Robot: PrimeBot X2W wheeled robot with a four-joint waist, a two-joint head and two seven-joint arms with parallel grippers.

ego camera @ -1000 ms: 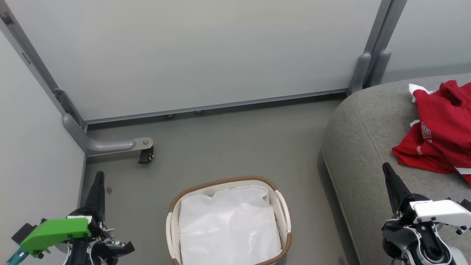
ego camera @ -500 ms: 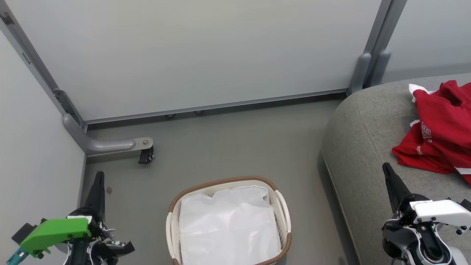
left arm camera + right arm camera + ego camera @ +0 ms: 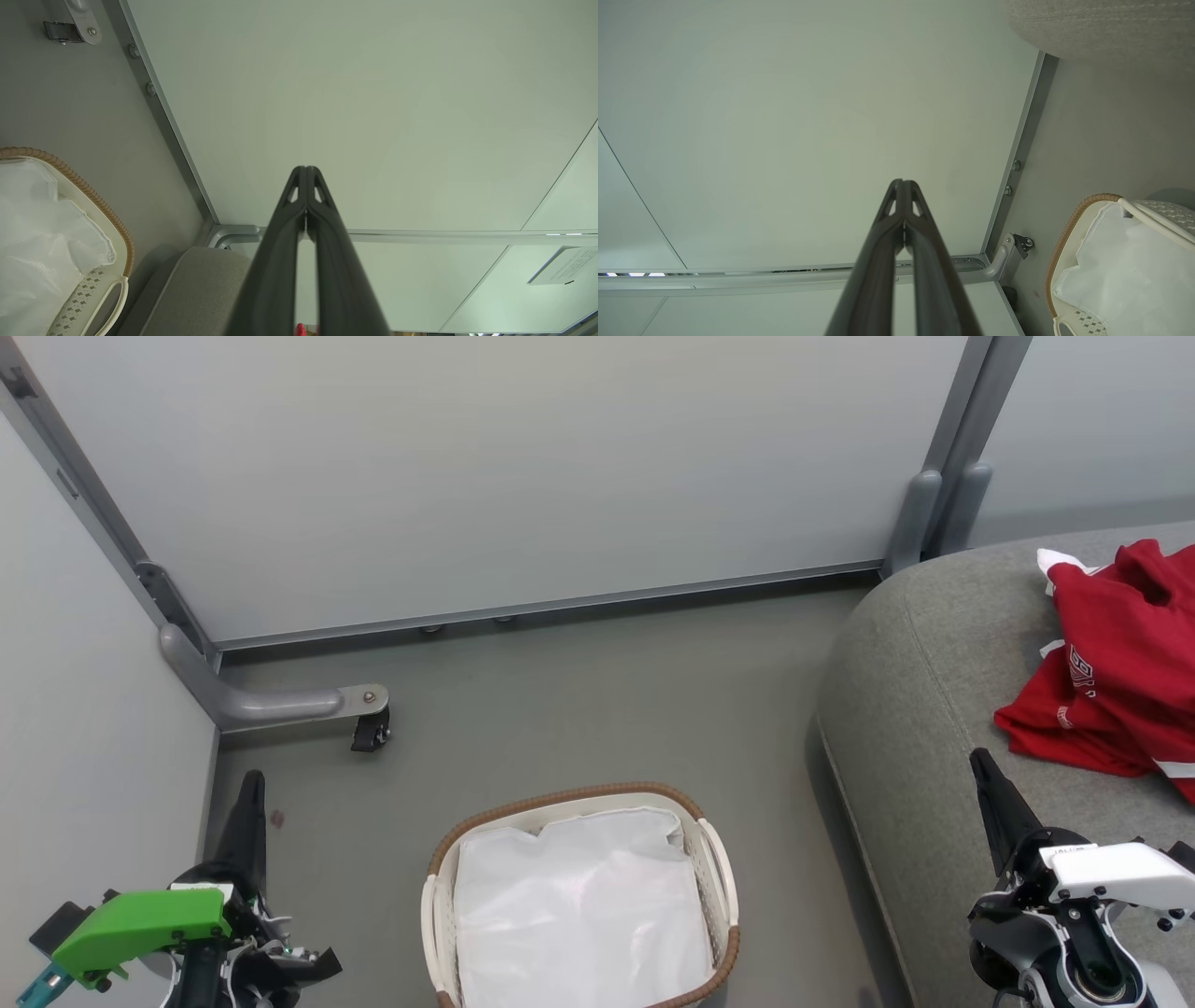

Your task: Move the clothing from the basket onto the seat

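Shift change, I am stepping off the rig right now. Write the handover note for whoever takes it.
Left gripper: shut, empty, low on the robot's left, apart from the basket.
Right gripper: shut, empty, over the seat's near edge.
Clothing: red pile lying on the seat.
Basket: on the floor, with the white liner inside and no red fabric on top.
Done: the visible clothing is on the seat.
Left: probably nothing. Under the liner cannot be seen.

Red clothing (image 3: 1120,672) lies heaped on the grey seat (image 3: 915,709) to my right; the basket (image 3: 560,796) before me holds a white liner (image 3: 579,915).
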